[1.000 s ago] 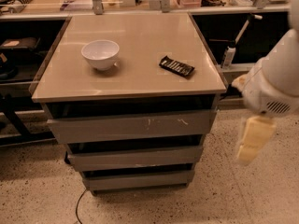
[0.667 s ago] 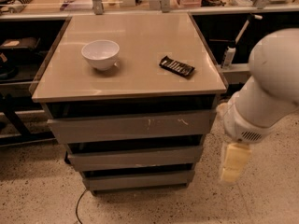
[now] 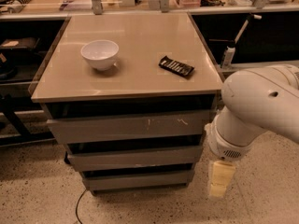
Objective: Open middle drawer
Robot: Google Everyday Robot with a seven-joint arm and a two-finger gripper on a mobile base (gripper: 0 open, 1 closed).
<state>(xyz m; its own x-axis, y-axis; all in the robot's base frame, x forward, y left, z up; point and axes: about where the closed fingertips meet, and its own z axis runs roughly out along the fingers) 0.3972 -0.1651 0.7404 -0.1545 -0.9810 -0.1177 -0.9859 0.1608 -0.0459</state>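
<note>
The cabinet has three grey drawer fronts below its tan top (image 3: pixel 135 73). The top front (image 3: pixel 126 127) bears pale scratch marks. The middle drawer (image 3: pixel 133 157) is the plain grey front under it and looks shut. The lowest front (image 3: pixel 138 180) sits below. My gripper (image 3: pixel 220 178) hangs from the white arm (image 3: pixel 254 111) at the cabinet's right front corner, about level with the lowest front and a little to the right of it. It touches nothing that I can see.
A white bowl (image 3: pixel 99 54) and a black flat packet (image 3: pixel 176 66) lie on the cabinet top. A dark cable (image 3: pixel 77 206) runs on the speckled floor at the cabinet's front left. Shelving and benches stand behind and to both sides.
The arm has swung left and down toward the cabinet's right front corner, and its white body now fills more of the right side. The drawers have not moved.
</note>
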